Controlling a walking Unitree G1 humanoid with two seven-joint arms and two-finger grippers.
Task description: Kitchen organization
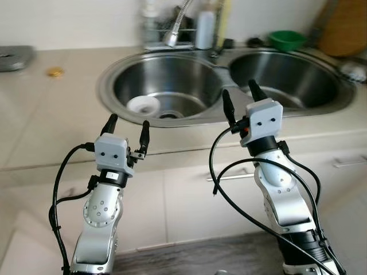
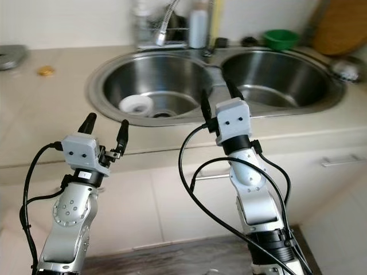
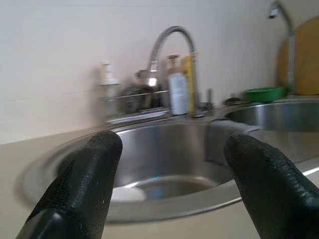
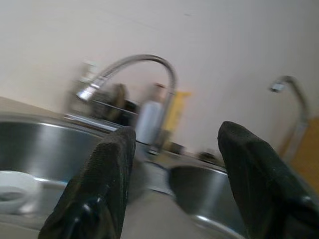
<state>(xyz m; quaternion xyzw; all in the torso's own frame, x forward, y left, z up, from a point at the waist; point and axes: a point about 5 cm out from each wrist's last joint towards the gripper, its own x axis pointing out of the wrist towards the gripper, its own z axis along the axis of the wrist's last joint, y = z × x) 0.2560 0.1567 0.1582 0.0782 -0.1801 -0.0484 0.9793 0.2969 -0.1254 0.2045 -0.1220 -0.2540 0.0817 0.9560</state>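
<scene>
Left eye view: beige countertop spans the frame, with a stainless double sink set into it and pale cabinet fronts below the counter edge. Left basin and right basin are divided by a narrow steel ridge. A curved steel faucet rises behind the sink and points down over the left basin. Behind it, against the wall, a wire rack with a white bottle and a yellow item beside it; details blurred. A wooden board leans at the far right corner, and a green bowl sits on the counter just behind the right basin. A small white round dish lies on the floor of the left basin, just beside the drain. A small yellowish object rests on the counter well to the left of the sink; identity cannot be told. Left gripper is held above the counter's front edge, before the left basin, fingers spread wide, nothing between them. Right gripper sits higher, over the sink's front rim near the ridge between the basins, fingers likewise parted wide and empty.
</scene>
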